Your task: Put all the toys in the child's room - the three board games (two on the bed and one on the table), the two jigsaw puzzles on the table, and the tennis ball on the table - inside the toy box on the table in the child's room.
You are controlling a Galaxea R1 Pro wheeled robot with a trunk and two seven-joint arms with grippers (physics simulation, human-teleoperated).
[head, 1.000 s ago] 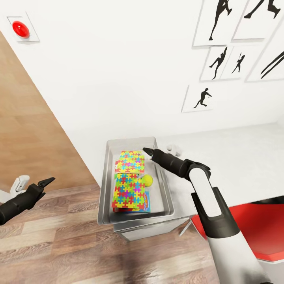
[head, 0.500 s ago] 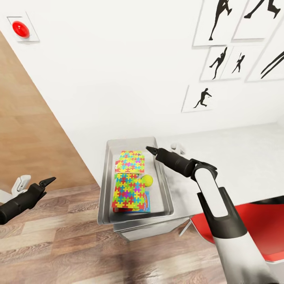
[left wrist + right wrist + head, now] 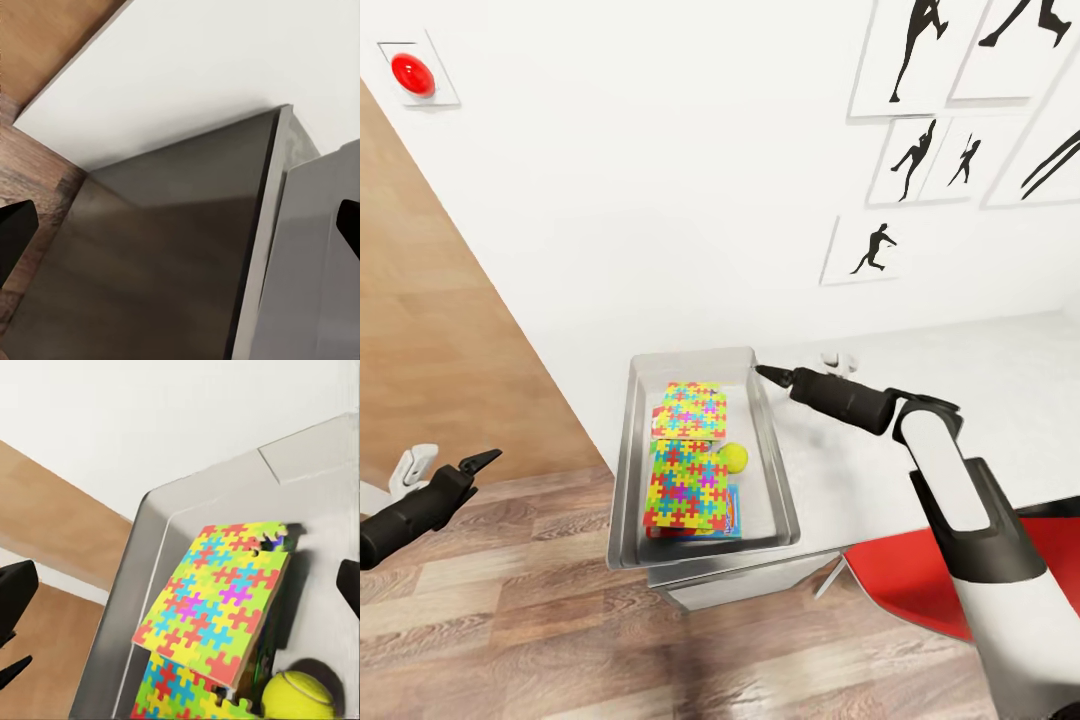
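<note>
The grey metal toy box (image 3: 626, 470) stands at the left end of the white table (image 3: 980, 390). Inside it lie two colourful jigsaw puzzles (image 3: 695, 410) (image 3: 685, 485), a yellow tennis ball (image 3: 734, 457) and a blue-edged board game (image 3: 732, 512) under the nearer puzzle. My right gripper (image 3: 765, 372) hovers at the box's far right corner, open and holding nothing. Its wrist view looks down on the upper puzzle (image 3: 217, 600), the ball (image 3: 300, 695) and the box wall (image 3: 139, 585). My left gripper (image 3: 480, 462) hangs open over the floor, left of the box.
A white wall with framed silhouette pictures (image 3: 870, 248) and a red button (image 3: 412, 74) rises behind the table. A red surface (image 3: 930, 575) sits low at the right, under my right arm. Wooden floor (image 3: 510, 600) spreads to the left and front.
My right arm has pulled back to the right, carrying its gripper from above the puzzles to the box's far right corner. The left arm and the toys have stayed put.
</note>
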